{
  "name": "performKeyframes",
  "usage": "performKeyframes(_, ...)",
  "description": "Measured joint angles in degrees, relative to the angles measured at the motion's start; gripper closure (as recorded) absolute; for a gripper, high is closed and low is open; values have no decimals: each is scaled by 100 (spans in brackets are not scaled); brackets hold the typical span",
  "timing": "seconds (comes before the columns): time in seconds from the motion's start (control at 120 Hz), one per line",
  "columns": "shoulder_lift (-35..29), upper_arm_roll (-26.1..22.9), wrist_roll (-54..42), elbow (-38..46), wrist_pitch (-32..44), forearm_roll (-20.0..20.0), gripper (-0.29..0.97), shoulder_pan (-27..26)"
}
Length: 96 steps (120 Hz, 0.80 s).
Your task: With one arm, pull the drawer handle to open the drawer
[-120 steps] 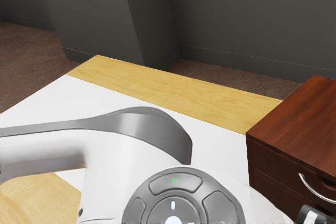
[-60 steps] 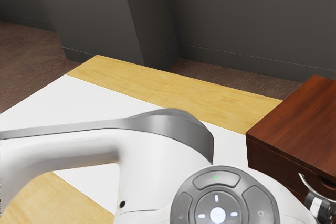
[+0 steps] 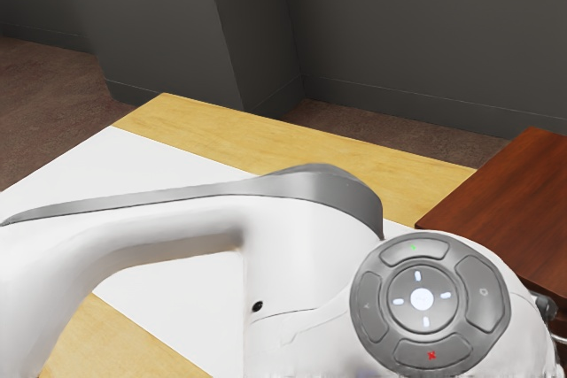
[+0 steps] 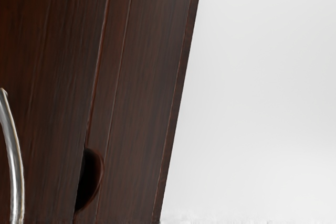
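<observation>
While the white arm [image 3: 177,245] reached from the exterior view's left across the table [image 3: 266,143], it hid the dark wooden cabinet's [image 3: 505,201] front; whether the gripper [image 3: 553,318] was open or closed could not be told; the wrist view showed the metal drawer handle [image 4: 13,166] against the drawer front [image 4: 58,77].

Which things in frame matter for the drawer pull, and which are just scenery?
Job:
- dark reddish-brown wooden drawer cabinet
- curved silver metal handle
- white robot arm

Just there:
- white sheet on the table
- light wooden tabletop
- grey walls
- brown floor
</observation>
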<state>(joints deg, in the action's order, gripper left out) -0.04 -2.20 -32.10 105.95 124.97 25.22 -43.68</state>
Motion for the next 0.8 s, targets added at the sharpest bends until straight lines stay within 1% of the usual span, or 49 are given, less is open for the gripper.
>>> performKeyframes(0.175, 113, 0, 76, 24, 15, 50, 0, 278)
performKeyframes(0.317, 116, -14, 141, -7, 181, 303, 0, 443)
performKeyframes(0.458, 121, -42, 219, 5, 359, 414, 0, 501)
performKeyframes(0.625, 155, -68, 318, 15, 458, 453, 0, 382)
performKeyframes(0.8, 226, -23, 445, 126, 464, 459, 0, 24)
